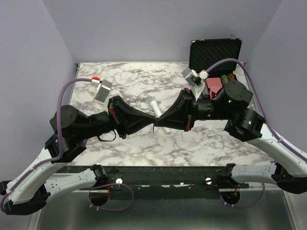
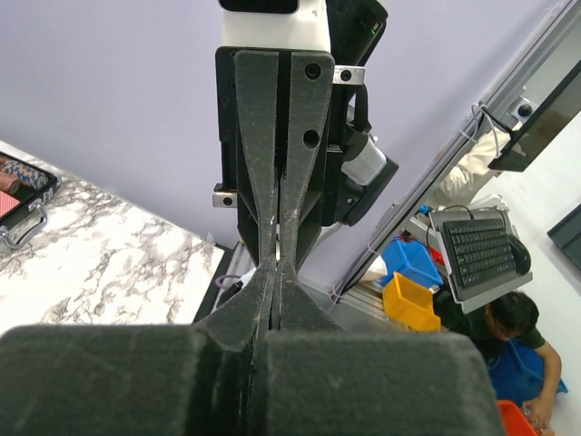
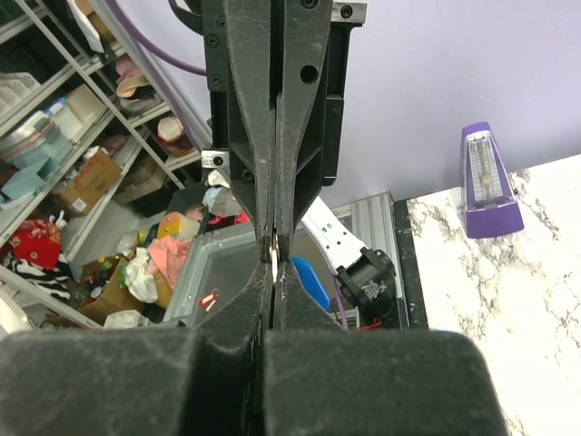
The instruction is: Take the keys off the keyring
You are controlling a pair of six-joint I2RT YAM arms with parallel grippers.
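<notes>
**Meeting tip to tip over marble, w/ a sliver of wire btwn them**

The marble table (image 1: 216,143) lies under two black-and-white arms that reach inward from either side. At the far right corner an open foam-lined case (image 1: 215,50) stands, and a white microphone (image 1: 154,106) lies on the table just behind the meeting point, apart from both arms.

The left gripper (image 1: 149,125) and right gripper (image 1: 157,124) point straight at each other above the table, tips all but touching. Both wrist views show each pair of fingers pressed flat together w/ no gap.

The keyring (image 3: 274,255) shows only as a small silver glint pinched right where the tips meet. Can't tell which gripper clamps it, or whether both do. A rounded blue shape just beside the tips is prob. the plastic head of the keys (image 3: 309,280), hanging off the wire. It's too blurred to be sure.

Risks, as a judgement:
- The wire is thin and the pads are wide, so any pull-apart could let it slip out and drop ring and key to the table together.
- A pull off the ring's axis may bend the coil instead of threading the key off.
- W/ tips this close, a small misalignment could knock finger against finger.
</notes>
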